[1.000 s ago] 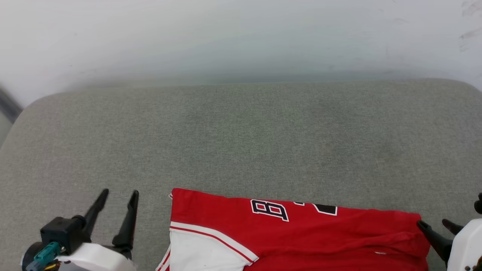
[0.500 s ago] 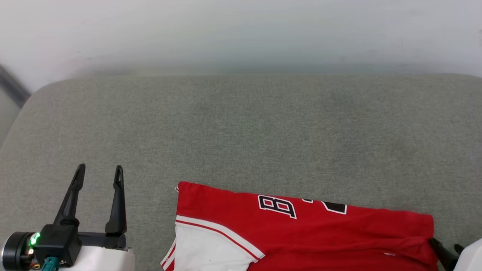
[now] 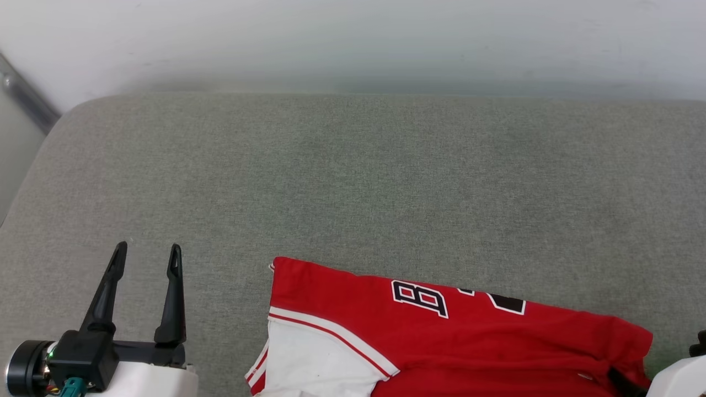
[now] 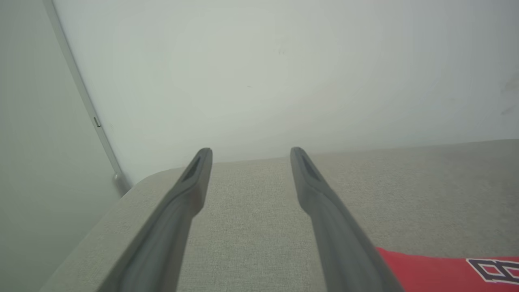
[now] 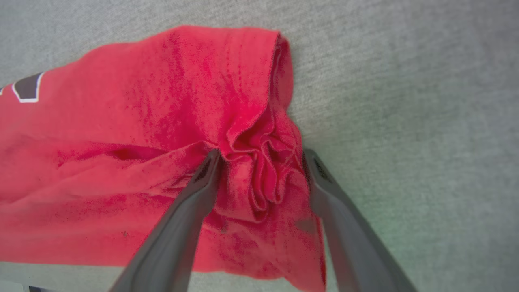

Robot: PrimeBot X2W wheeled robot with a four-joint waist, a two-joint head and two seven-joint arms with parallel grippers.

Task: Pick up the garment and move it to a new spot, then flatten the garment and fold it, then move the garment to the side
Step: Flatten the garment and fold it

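Red jersey [image 3: 485, 342] lies low on grey fabric cushion [image 3: 353, 176], approx 5 o'clock in head view.
R gripper [image 5: 261, 156] spread wide, fingers straddling bunched red corner at jersey's 3 o'clock end, not clamped; L gripper [image 3: 148, 247] wide, empty, 8 o'clock, apart from jersey.

A black letter B [image 3: 419, 298] stands on the garment [image 3: 496, 347].
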